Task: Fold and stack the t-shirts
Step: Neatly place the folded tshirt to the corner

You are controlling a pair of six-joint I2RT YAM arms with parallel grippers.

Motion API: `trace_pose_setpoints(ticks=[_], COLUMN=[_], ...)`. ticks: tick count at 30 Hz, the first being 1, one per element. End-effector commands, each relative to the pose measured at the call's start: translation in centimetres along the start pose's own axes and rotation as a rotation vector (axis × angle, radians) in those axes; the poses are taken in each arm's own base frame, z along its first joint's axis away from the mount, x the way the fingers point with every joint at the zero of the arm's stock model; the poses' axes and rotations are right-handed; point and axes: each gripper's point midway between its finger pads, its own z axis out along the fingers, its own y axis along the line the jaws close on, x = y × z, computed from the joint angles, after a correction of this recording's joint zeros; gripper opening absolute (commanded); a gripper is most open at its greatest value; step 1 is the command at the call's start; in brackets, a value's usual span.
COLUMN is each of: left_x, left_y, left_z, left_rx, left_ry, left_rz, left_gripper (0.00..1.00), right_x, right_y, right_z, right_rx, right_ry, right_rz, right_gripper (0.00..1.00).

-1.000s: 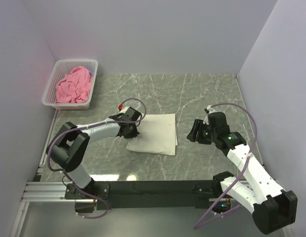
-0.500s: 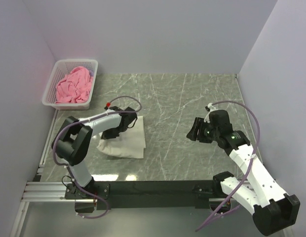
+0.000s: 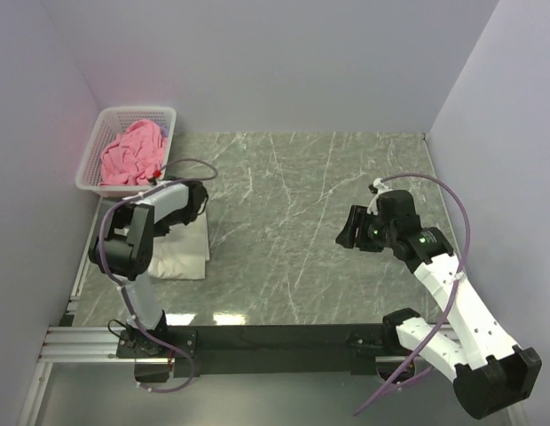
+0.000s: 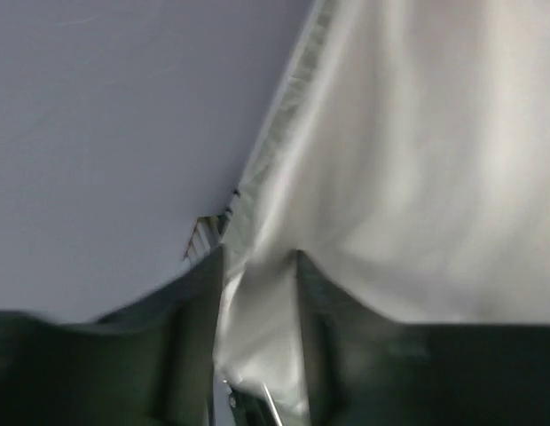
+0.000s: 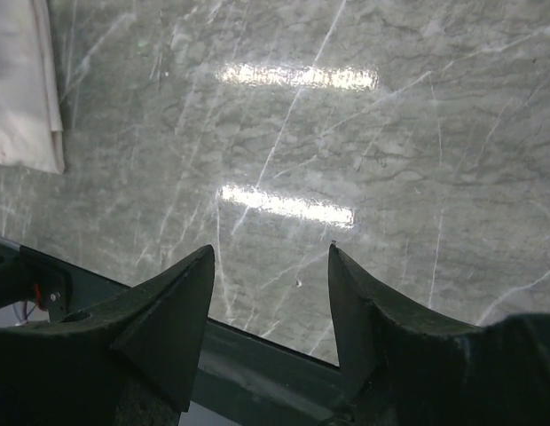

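The folded cream-white t-shirt lies at the table's left edge, below the basket. My left gripper is at its far edge, opening to let go of a fold of the shirt; in the left wrist view the white cloth fills the right half of the frame and a pinch of it sits between the fingers. The pink t-shirt is bunched in the white lattice basket at the far left. My right gripper is open and empty over bare table at the right; its wrist view shows the white shirt's edge at top left.
The grey marble table is boxed by pale walls at left, back and right. A black rail with both arm bases runs along the near edge.
My left gripper has dragged the folded white shirt from the table's middle to the left edge near the basket. My right gripper has stayed almost still.
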Motion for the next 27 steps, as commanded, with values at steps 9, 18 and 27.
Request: trace_pose_setpoints(ticks=[9, 18, 27], left_x=[-3.3, -4.5, -3.4], left_y=[4.1, -3.7, -10.1], left_z=[0.5, -14.6, -24.1], left_rx=[0.041, 1.063, 1.509], left_ry=[0.0, -0.054, -0.028], left_rz=[-0.236, -0.465, -0.385], left_gripper=[0.72, 0.75, 0.69], right_x=[-1.9, -1.5, -1.0], right_y=[0.8, 1.7, 1.1], right_z=[-1.0, -0.8, -1.2], right_rx=[0.003, -0.057, -0.045], right_ry=[-0.028, -0.034, -0.052], right_rz=[-0.035, -0.023, -0.044], right_gripper=[0.61, 0.61, 0.61])
